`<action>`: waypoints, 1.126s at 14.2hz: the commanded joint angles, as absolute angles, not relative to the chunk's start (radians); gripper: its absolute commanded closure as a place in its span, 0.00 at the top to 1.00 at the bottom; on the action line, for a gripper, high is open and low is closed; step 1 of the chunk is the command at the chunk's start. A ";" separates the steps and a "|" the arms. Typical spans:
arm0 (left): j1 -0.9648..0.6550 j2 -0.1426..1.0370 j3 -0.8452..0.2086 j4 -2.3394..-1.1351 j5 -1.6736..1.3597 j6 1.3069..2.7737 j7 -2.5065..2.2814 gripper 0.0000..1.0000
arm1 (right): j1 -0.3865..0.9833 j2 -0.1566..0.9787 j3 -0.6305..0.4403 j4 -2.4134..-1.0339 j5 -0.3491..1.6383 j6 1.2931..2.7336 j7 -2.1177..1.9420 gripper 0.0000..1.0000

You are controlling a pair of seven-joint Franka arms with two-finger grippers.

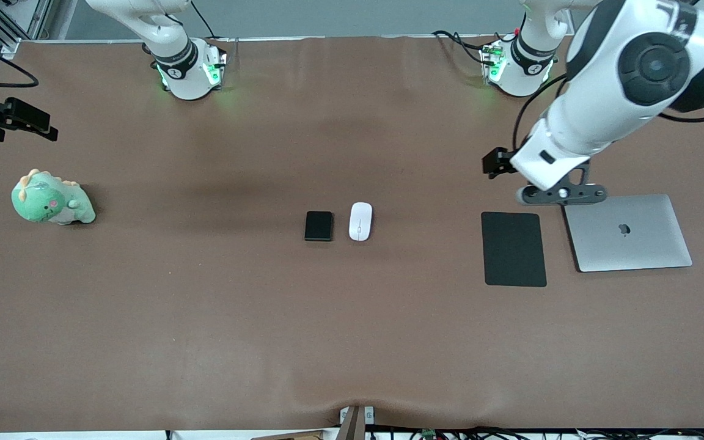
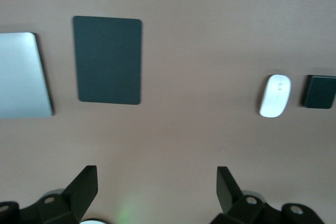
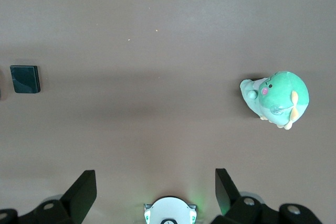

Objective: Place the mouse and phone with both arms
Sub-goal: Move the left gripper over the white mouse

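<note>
The white oval mouse [image 1: 360, 221] [image 2: 275, 96] lies in the middle of the brown table. The small black phone [image 1: 318, 225] [image 2: 319, 92] [image 3: 25, 78] lies right beside it, toward the right arm's end, with a narrow gap between the two. My left gripper [image 1: 495, 164] [image 2: 156, 174] hangs open and empty over bare table close to the mouse pad. My right gripper [image 1: 34, 122] [image 3: 155, 177] is open and empty too, held high over the table at the right arm's end, in front of its own base. Neither gripper touches anything.
A flat black mouse pad [image 1: 513, 249] [image 2: 108, 60] and a closed silver laptop [image 1: 630, 232] [image 2: 23, 74] lie side by side toward the left arm's end. A green plush dinosaur [image 1: 51, 198] [image 3: 275, 98] sits toward the right arm's end.
</note>
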State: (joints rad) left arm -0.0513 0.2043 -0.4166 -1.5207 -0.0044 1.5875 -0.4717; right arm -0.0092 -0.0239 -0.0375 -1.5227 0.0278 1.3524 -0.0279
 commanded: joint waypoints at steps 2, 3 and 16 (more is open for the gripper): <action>-0.132 0.259 -0.437 -1.517 0.006 1.649 -0.590 1.00 | -0.026 -0.043 -0.026 -1.534 0.020 1.350 -0.041 1.00; -0.158 0.281 -0.437 -1.520 0.008 1.678 -0.604 1.00 | -0.025 -0.043 -0.026 -1.534 0.020 1.348 -0.041 1.00; -0.402 0.561 -0.436 -1.516 0.178 1.974 -0.843 1.00 | -0.031 -0.040 -0.028 -1.526 0.020 1.350 -0.041 1.00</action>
State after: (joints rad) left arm -0.3767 0.5053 -0.4353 -1.5316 0.1293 1.9203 -0.7958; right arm -0.0093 -0.0239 -0.0386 -1.5227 0.0278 1.3525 -0.0279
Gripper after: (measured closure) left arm 0.000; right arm 0.000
